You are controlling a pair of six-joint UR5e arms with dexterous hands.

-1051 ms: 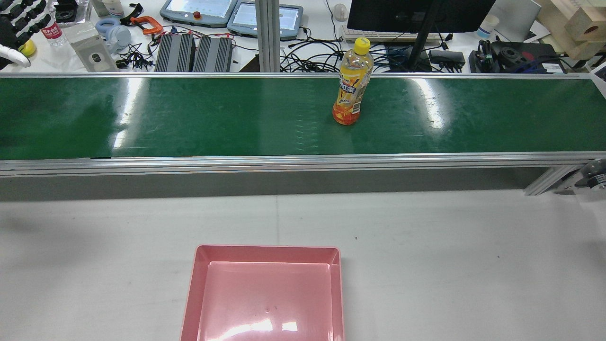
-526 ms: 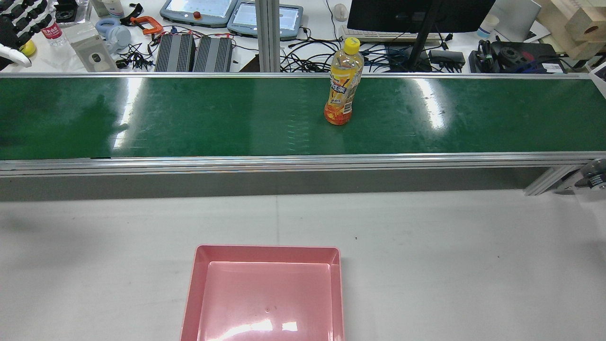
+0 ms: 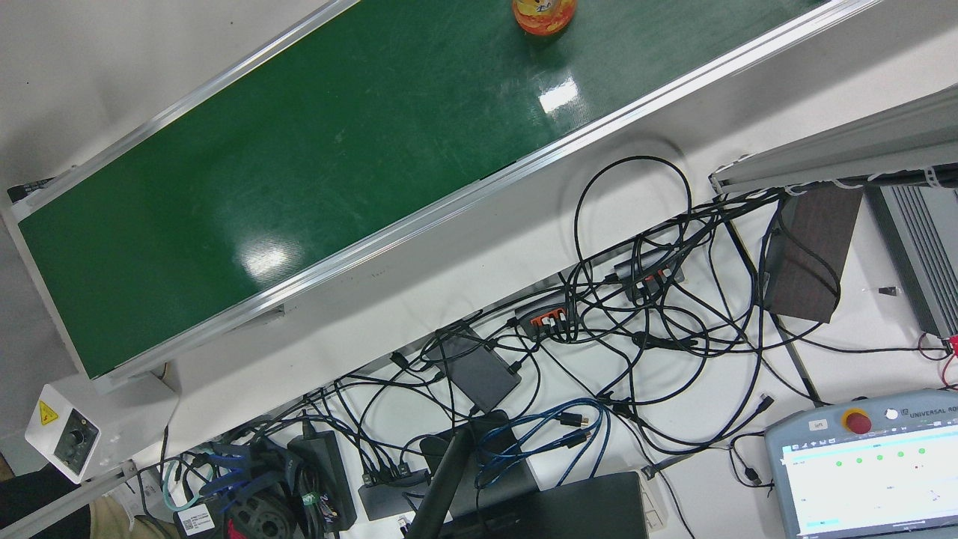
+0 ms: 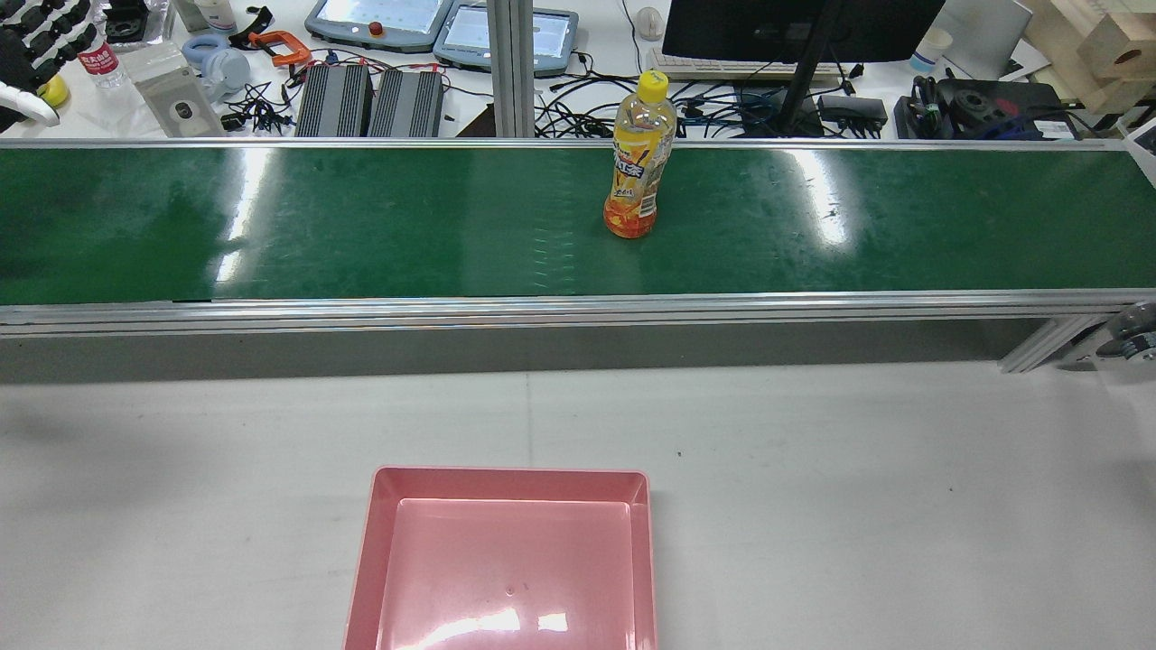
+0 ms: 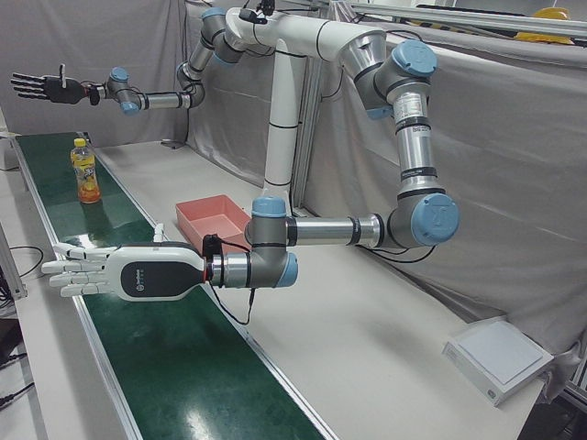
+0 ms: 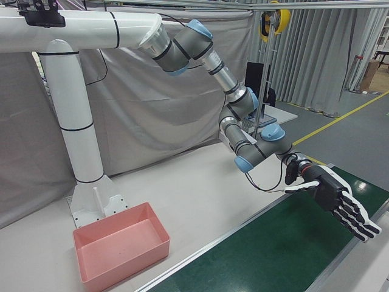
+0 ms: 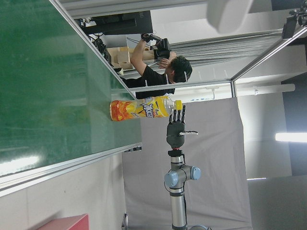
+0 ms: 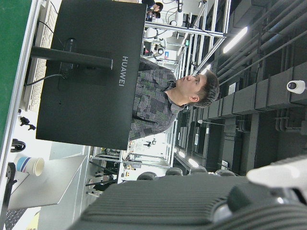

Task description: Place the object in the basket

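An orange drink bottle (image 4: 637,171) with a yellow cap stands upright on the green conveyor belt (image 4: 361,226), and its base also shows at the top edge of the front view (image 3: 544,13). The empty pink basket (image 4: 510,474) sits on the white table near the robot. My left hand (image 5: 92,272) is open, fingers spread, low over one end of the belt, far from the bottle (image 5: 87,174). In the rear view the left hand (image 4: 32,50) appears at the top left. My right hand (image 6: 340,207) is open over the other end. The left hand view shows the right hand (image 7: 176,127) beyond the bottle (image 7: 144,109).
Behind the belt lies a desk with tangled cables (image 3: 636,314), teach pendants (image 4: 379,20), a monitor (image 4: 795,27) and power bricks. A person (image 8: 168,96) sits behind the monitor. A belt control box (image 3: 71,434) stands at the belt's end.
The bottle has travelled along the belt towards the left of the rear view. Both hands and the basket have stayed where they were.
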